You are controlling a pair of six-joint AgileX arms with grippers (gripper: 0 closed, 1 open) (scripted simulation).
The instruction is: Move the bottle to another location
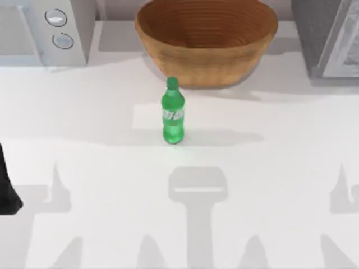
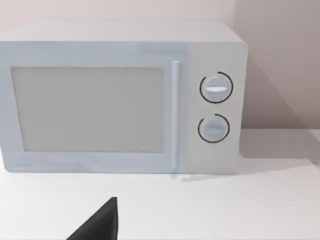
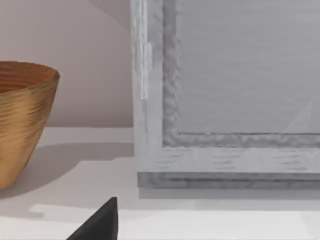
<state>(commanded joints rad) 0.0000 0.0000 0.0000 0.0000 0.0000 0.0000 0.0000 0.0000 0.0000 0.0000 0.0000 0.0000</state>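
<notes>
The bottle (image 1: 172,112) stands upright near the middle of the table, green with a green cap and a pale label band, just in front of the wicker bowl (image 1: 206,39). Nothing touches it. My left arm (image 1: 7,185) is a dark shape at the table's left edge, far from the bottle. In the left wrist view a black part of my left gripper (image 2: 100,222) pokes in, facing the microwave. A like black part of my right gripper (image 3: 100,222) appears in the right wrist view, low over the table by the bowl (image 3: 22,120) and a grey appliance.
A white microwave (image 1: 45,28) with two dials (image 2: 215,107) stands at the back left. A grey boxy appliance (image 1: 331,36) stands at the back right. The white table (image 1: 269,168) stretches open in front of and beside the bottle.
</notes>
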